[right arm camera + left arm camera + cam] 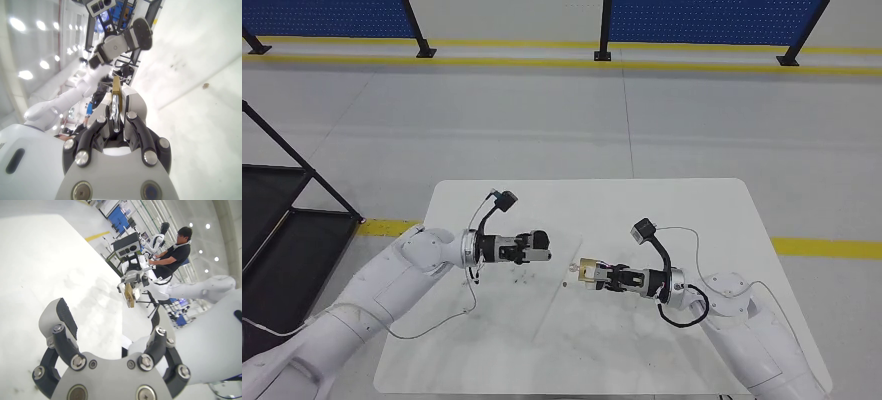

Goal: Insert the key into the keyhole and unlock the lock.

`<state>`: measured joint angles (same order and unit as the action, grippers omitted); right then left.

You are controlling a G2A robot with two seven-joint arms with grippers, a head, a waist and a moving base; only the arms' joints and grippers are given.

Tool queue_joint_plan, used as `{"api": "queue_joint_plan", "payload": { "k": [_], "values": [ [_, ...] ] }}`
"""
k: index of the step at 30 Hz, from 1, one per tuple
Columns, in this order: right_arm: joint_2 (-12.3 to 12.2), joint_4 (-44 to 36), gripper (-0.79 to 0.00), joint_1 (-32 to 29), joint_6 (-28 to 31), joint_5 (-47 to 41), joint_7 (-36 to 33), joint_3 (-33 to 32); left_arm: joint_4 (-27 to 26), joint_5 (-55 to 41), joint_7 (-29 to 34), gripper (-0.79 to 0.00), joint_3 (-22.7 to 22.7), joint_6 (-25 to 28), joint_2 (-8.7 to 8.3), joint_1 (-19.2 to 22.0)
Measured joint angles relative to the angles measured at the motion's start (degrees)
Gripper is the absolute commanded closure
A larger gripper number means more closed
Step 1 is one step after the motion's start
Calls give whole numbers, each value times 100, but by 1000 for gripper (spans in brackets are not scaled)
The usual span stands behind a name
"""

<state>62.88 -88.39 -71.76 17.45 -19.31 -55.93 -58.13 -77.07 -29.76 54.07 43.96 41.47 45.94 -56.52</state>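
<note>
Right gripper: your fingers clamped on brass lock, shiny shackle toward wrist. Left gripper: fingers spread wide, nothing between. From its wrist view, you see lock's brass body, silver key head sticking out. Top view: lock at 4 o'clock from left gripper, near, not touching. Small thing, 9 o'clock from lock, is the key head.

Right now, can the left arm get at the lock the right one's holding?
Probably yes. The left gripper is open and empty, facing the lock, whose brass body sticks out of the right gripper toward it. I see nothing blocking the gap between them.
</note>
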Motion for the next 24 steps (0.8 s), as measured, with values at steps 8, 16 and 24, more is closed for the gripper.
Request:
{"api": "queue_joint_plan", "payload": {
  "k": [8,16,24],
  "values": [
    [0,0,0,0,0,0,0,0,12,-783,587,-785,-14,-325,32,15],
    [0,0,0,0,0,0,0,0,-172,-471,617,-785,-167,-495,94,-122],
    [0,0,0,0,0,0,0,0,162,-1182,1250,-622,-383,-369,335,66]
  ]
}}
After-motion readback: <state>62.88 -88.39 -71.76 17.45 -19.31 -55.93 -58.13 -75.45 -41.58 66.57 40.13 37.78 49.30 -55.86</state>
